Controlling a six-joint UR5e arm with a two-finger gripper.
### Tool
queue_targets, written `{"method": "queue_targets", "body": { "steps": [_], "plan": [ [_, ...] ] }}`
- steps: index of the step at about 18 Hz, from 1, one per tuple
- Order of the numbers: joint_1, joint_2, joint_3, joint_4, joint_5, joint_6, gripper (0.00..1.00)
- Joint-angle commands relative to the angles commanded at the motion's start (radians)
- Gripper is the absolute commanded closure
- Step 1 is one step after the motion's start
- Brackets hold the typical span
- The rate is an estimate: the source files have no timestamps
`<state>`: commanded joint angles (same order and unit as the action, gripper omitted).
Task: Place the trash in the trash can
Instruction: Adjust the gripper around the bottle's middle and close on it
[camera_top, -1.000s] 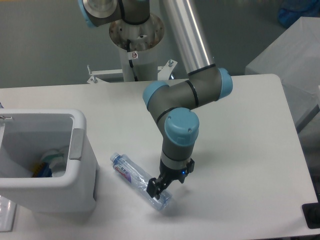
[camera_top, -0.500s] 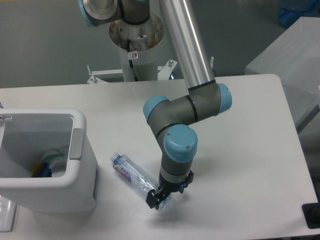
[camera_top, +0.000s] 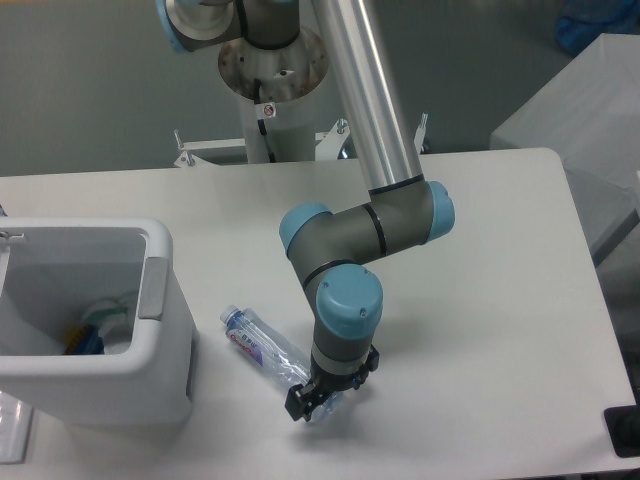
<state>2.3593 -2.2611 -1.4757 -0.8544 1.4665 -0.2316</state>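
The trash on the table is a crushed clear water bottle with a blue-red label, lying diagonally on the white table, cap toward the upper left. My gripper is down at the bottle's lower right end, its dark fingers standing apart on either side of that end. The bottle's base is partly hidden behind the fingers. The trash can, a boxy white bin with a grey tab, stands at the left, just beside the bottle's cap. Inside it lies a pale crumpled piece next to something blue and yellow.
The arm's elbow and wrist joints hang over the table's middle, above the bottle. The robot's base column rises at the back. The table's front edge runs close below the gripper. A dark object sits at the front right corner.
The gripper has dropped lower and shifted slightly left along the bottle's lower end over the last second. The bottle has stayed where it was.
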Motion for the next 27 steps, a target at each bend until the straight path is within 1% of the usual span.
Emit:
{"method": "queue_targets", "body": {
  "steps": [2, 5, 8, 10, 12, 14, 16, 24, 27],
  "plan": [
    [0.0, -0.002, -0.002, 0.0, 0.005, 0.0, 0.01],
    [0.0, -0.002, -0.003, 0.0, 0.011, 0.0, 0.1],
    [-0.006, 0.0, -0.006, 0.0, 0.011, 0.0, 0.23],
    [-0.006, -0.003, -0.008, 0.002, 0.011, 0.0, 0.24],
    [-0.006, -0.003, -0.009, 0.002, 0.011, 0.0, 0.3],
    [-0.008, -0.002, -0.009, 0.002, 0.011, 0.0, 0.31],
    [-0.008, -0.002, -0.009, 0.002, 0.011, 0.0, 0.36],
    [-0.009, 0.008, -0.009, 0.005, 0.011, 0.0, 0.38],
    [-0.009, 0.041, 0.002, 0.006, 0.011, 0.003, 0.38]
  ]
}}
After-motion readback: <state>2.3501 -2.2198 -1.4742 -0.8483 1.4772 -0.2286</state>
